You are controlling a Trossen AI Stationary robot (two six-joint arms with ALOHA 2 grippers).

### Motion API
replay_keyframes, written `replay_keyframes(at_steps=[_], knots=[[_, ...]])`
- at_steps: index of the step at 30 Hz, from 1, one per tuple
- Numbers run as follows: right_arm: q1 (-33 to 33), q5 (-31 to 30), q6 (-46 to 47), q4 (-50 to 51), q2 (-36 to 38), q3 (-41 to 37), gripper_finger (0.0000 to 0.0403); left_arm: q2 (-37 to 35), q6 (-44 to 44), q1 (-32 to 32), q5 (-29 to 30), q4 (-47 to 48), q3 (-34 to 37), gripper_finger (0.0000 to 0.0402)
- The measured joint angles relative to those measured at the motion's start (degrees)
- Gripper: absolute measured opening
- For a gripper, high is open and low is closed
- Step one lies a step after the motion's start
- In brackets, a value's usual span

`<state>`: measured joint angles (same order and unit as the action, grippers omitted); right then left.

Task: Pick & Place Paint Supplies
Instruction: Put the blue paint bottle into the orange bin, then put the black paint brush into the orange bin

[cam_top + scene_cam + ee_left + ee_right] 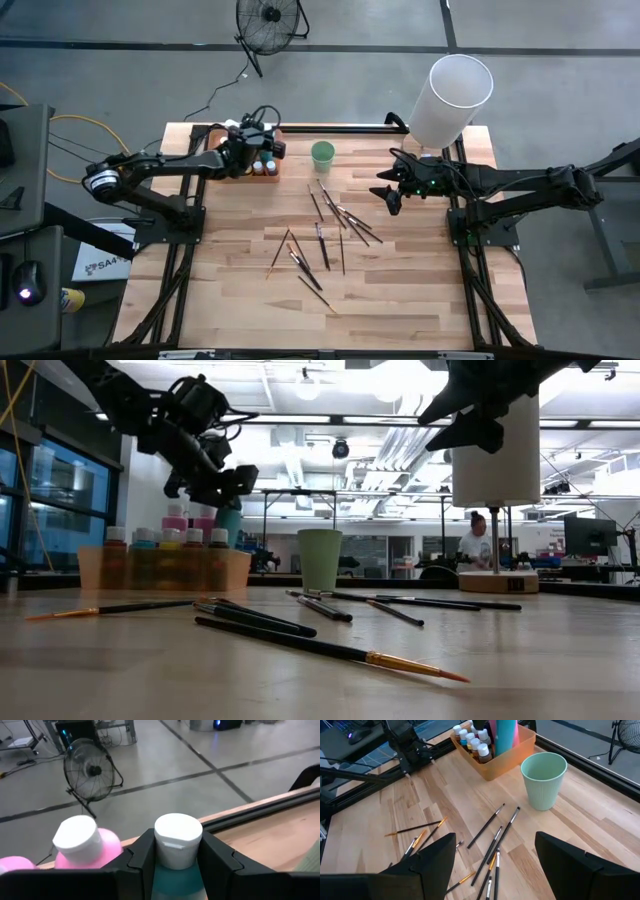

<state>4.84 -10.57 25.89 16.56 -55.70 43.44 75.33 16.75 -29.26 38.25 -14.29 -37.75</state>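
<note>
At about ten o'clock on the wooden table the left gripper hangs over the orange tray; its two dark fingers are closed partway, clamped on either side of a tall blue bottle just under its white cap; in the low view that bottle hangs below the gripper, its foot hidden behind the bottles in the tray; a tall pink bottle with a white cap stands just beside it, and a second pink one shows at the edge of the left wrist view; the small paint bottles with pale caps stand packed together in the tray, along its front side; just past the tray, toward twelve o'clock, stands the green cup, upright and apart from the tray; from the cup down toward six o'clock the thin dark-handled brushes lie scattered flat over the middle of the table, some crossing, some alone, one with an orange tip lying nearest the low camera; at about two o'clock the right gripper hovers above the table with its jaws spread wide and nothing between them, near the outermost brushes but touching none; behind it, at the table's far corner near one o'clock, stands a tall white cylinder; beyond the table's far edge a fan sits on the floor.
</note>
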Motion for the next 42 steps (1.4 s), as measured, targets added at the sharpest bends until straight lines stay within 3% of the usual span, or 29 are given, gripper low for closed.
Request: replay_keyframes(at_steps=[8,17,28,34,42], knots=[[0.0,0.2,0.0,0.0,0.0,0.0,0.0266,0.0,0.0,0.0,-0.4,0.8,0.0,0.0114],[0.0,0.2,-0.2,0.0,0.0,0.0,0.0266,-0.1,0.1,0.0,-1.7,1.1,-0.1,0.0191],[0.0,0.2,-0.2,0.0,0.0,0.0,0.0266,-0.3,-0.2,0.0,-1.8,0.9,-0.3,0.0198],[0.0,0.4,1.2,0.0,0.0,0.0,0.0266,-0.3,-4.5,0.0,-2.4,1.3,-4.2,0.0199],[0.0,6.0,0.5,1.6,0.0,0.0,0.0266,-1.3,-6.7,0.0,-3.8,7.4,-13.1,0.0199]])
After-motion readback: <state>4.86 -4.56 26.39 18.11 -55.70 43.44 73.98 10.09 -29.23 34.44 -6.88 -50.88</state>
